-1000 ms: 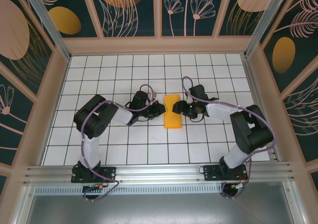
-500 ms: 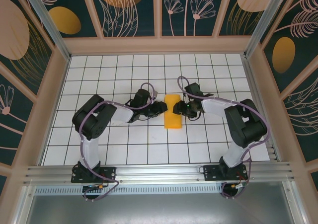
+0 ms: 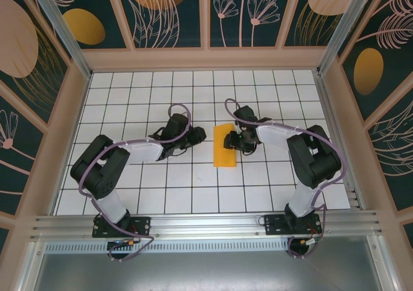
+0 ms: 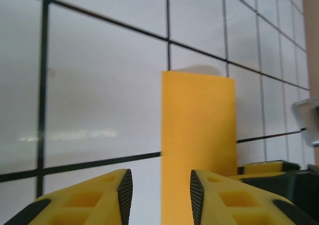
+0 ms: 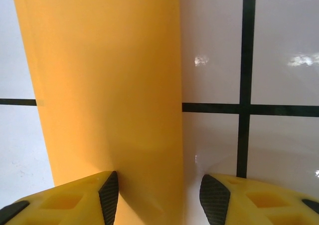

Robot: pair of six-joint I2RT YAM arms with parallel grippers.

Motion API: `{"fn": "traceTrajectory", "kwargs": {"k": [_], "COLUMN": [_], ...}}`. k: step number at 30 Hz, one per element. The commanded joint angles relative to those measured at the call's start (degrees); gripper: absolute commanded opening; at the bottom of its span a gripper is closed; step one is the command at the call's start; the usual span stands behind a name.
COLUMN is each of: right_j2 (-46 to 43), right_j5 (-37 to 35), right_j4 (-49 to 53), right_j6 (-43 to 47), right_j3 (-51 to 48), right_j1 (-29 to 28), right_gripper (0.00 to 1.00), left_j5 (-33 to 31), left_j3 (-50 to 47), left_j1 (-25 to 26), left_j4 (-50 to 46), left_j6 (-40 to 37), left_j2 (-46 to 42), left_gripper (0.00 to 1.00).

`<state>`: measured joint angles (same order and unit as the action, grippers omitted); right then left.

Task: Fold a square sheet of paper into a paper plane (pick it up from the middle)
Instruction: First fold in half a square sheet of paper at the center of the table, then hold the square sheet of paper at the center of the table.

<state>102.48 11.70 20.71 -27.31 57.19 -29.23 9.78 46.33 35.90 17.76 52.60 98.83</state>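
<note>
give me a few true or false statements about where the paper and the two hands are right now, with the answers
1. The square sheet of paper lies flat on the table as a narrow rectangle. True.
2. The left hand holds the paper off the table. False: its jaws stand apart and the paper lies flat ahead of it.
3. The right hand straddles one long edge of the paper. True.
4. The paper is already a pointed dart. False: its visible corners are square.
5. The paper lies in the table's far left corner. False: it is near the middle of the table, between the two hands.
</note>
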Motion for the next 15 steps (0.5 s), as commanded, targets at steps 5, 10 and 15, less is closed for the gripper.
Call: {"fn": "traceTrajectory", "kwargs": {"k": [5, 10, 15], "right_j2": [11.0, 12.4, 13.5], "right_j5": [-4.8, -5.3, -5.9], "right_j4": [1.0, 1.4, 1.7], "right_j6": [0.4, -0.5, -2.2], "right_j3": [-0.5, -0.2, 0.2], "right_j1": [-1.8, -2.6, -3.1], "right_gripper": [0.57, 0.60, 0.61], "left_j5": [1.0, 2.7, 4.1], "left_j3": [-0.8, -0.5, -0.1], "left_j1": [0.0, 0.0, 0.0], "left_j4": [4.5, 6.6, 7.6], "left_j6": [-1.4, -1.7, -1.8], "left_j2": [2.1, 3.4, 4.6], "left_gripper": [0.35, 0.33, 0.30]}}
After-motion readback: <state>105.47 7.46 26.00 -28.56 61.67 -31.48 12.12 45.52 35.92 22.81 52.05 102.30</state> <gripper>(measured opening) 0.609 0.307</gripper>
